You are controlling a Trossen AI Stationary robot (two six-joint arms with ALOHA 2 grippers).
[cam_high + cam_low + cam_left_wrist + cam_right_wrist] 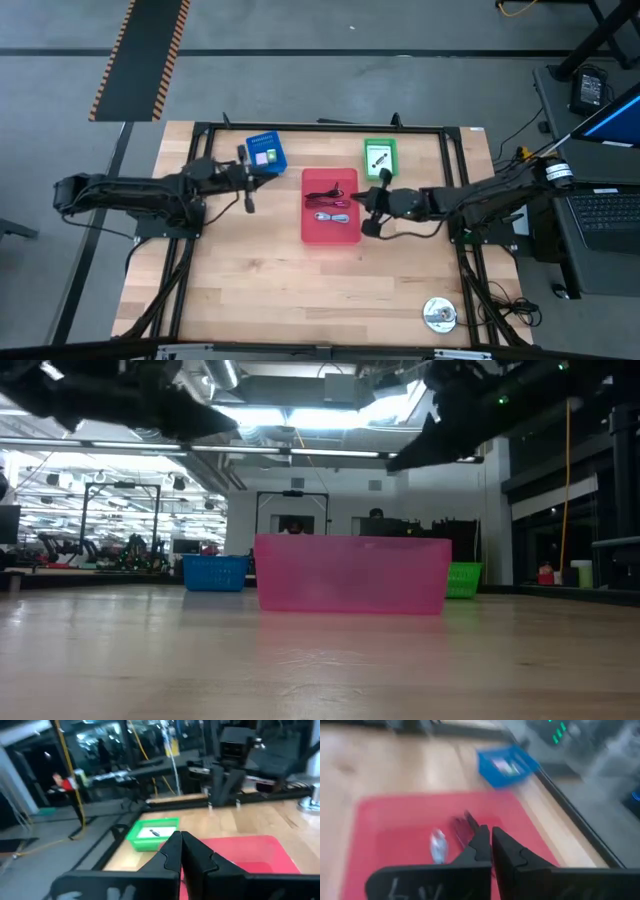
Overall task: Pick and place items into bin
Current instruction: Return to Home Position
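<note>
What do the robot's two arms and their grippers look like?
Both are dark, slim and jointed: the left arm and the right arm, which shows a pale band near its base. Each ends in a black gripper, the left gripper and the right gripper, with two wedge-shaped fingers and faint pale markings on its body.

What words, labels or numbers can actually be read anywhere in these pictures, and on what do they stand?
None can be read.
On the white card in the green bin: dark print, too small to read.
On the packet in the blue bin: too small to read.
On the silver disc: no legible mark.
Behind the left claw and the right claw: pale scrawl, blurred.
</note>
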